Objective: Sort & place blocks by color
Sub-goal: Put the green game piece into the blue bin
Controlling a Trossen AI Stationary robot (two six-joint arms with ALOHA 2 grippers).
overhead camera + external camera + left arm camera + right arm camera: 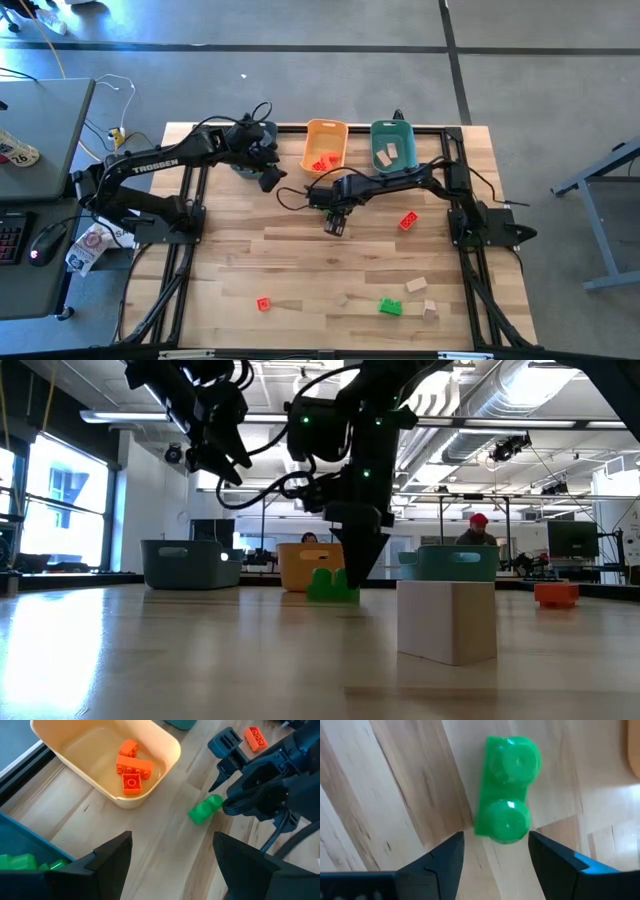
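A bright green two-stud block (506, 787) lies on the table just ahead of my right gripper (495, 855). That gripper points down, open, a fingertip on either side of the block's near end without touching it. The block (205, 809) also shows in the left wrist view, and my right gripper (334, 224) hides it in the high view. My left gripper (268, 172) hangs open and holds nothing, above the dark bin (243, 160) with green blocks (20, 862). Red blocks (131, 767) lie in the orange bin (325, 145), and tan blocks in the teal bin (392, 145).
A red block (408, 221) lies right of my right gripper. Near the front edge lie a red block (263, 304), a green block (390, 307) and tan blocks (416, 286). The three bins stand in a row along the far edge.
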